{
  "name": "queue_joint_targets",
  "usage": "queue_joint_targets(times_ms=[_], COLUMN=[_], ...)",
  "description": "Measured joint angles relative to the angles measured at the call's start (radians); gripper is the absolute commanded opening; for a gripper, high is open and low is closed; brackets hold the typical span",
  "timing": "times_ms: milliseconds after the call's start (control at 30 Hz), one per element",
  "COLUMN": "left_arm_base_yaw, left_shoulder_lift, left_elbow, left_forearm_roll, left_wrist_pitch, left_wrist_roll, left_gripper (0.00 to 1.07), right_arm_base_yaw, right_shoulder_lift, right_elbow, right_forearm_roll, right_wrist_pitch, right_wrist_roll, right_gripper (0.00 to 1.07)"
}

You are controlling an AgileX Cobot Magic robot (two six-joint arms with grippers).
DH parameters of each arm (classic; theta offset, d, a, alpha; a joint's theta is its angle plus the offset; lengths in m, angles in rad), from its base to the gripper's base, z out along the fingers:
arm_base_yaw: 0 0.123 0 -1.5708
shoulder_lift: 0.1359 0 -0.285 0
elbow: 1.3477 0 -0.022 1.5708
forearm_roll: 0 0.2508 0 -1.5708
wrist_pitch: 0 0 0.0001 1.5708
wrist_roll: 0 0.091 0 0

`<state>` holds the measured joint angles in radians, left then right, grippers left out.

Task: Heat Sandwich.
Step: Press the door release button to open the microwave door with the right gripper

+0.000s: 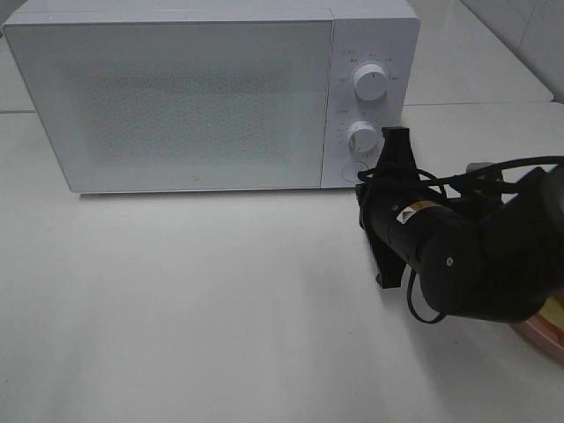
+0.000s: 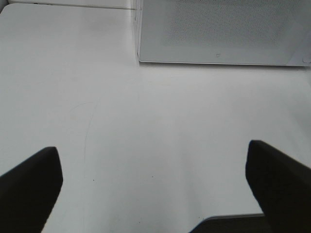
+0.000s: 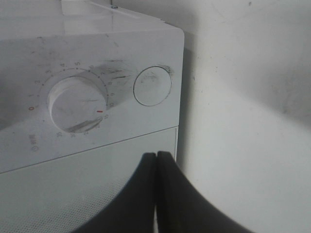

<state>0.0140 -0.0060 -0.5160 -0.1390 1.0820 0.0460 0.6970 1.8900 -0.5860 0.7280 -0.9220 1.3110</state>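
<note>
Microwave shut. Pink plate behind right arm, sandwich axis unreadable. Right gripper pressed together, left gripper spread.

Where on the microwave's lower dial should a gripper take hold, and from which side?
Grip the lower dial by its round rim, coming from the front of the microwave, one finger on each side. It stands out from that face as a short cylinder, so its rim offers the hold. The shut right gripper should open first.
</note>
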Motion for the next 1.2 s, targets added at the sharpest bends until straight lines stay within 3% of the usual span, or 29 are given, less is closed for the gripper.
queue_joint_targets(times_ms=[500,1200], left_arm_base_yaw=[0.0,0.0], left_shoulder_lift=[0.0,0.0], left_elbow=[0.0,0.0], left_forearm_roll=[0.0,0.0], left_wrist_pitch=[0.0,0.0], left_wrist_roll=[0.0,0.0], left_gripper=[0.97,0.97], right_arm_base_yaw=[-0.122,-0.134], right_shoulder_lift=[0.121,0.232], right_elbow=[-0.142,-0.279], right_forearm_roll=[-0.109,-0.072], right_wrist_pitch=[0.058,0.078], right_wrist_roll=[0.026,0.035], right_gripper=[0.0,0.0])
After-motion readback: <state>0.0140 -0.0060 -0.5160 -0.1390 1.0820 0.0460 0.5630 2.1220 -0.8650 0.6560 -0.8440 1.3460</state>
